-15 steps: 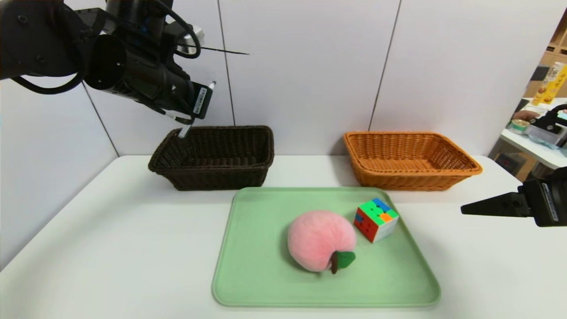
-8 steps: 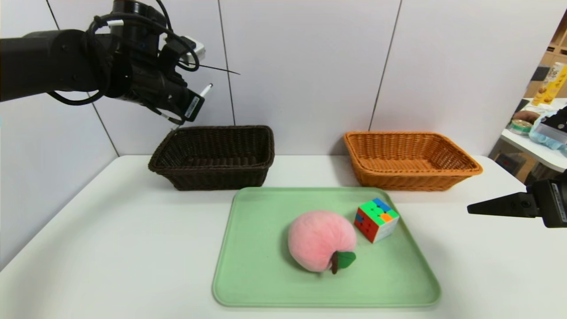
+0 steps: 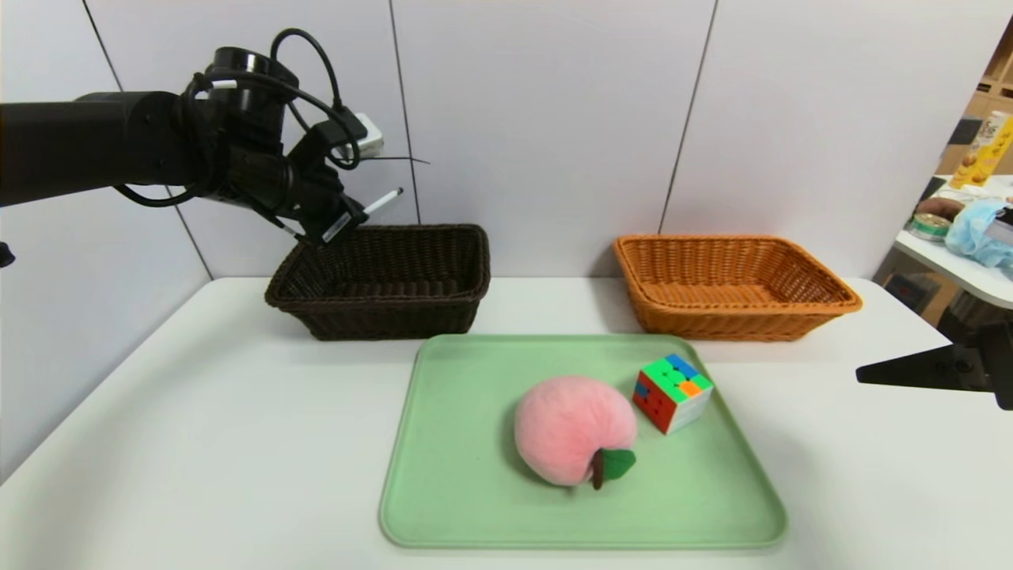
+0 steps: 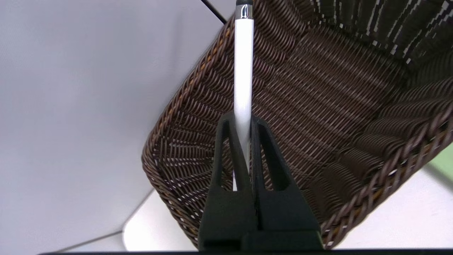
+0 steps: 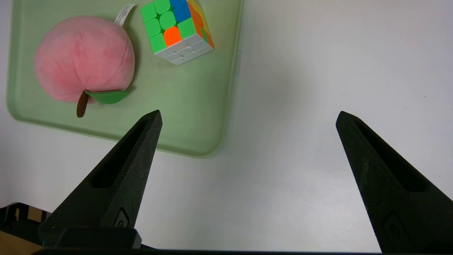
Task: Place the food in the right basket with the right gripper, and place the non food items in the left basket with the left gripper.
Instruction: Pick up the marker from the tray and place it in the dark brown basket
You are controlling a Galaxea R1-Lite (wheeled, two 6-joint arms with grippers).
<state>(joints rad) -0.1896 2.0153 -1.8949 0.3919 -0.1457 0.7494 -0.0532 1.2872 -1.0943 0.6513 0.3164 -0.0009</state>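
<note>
The white pen (image 4: 244,71) is pinched between the two fingers of the left pincer (image 4: 243,141), its long axis running straight out past the fingertips toward the inside of the dark brown basket (image 3: 380,281). From where I stand it hangs over that basket's left rim, at the far left of the surface (image 3: 198,412), and the woven floor lies directly beneath and ahead of the pen's tip. So the drop looks to depend on one thing: the pen pointing inward over the basket, not across its rim. The pink plush peach (image 3: 574,430) and the colour cube (image 3: 672,393) sit close together on the green tray (image 3: 443,507), the cube nearer the tray's far right corner. The right pincer (image 5: 247,166) hangs spread wide and empty above the surface off the tray's right edge, nearer to the peach than the left arm is; the orange basket (image 3: 736,285) waits behind it.
</note>
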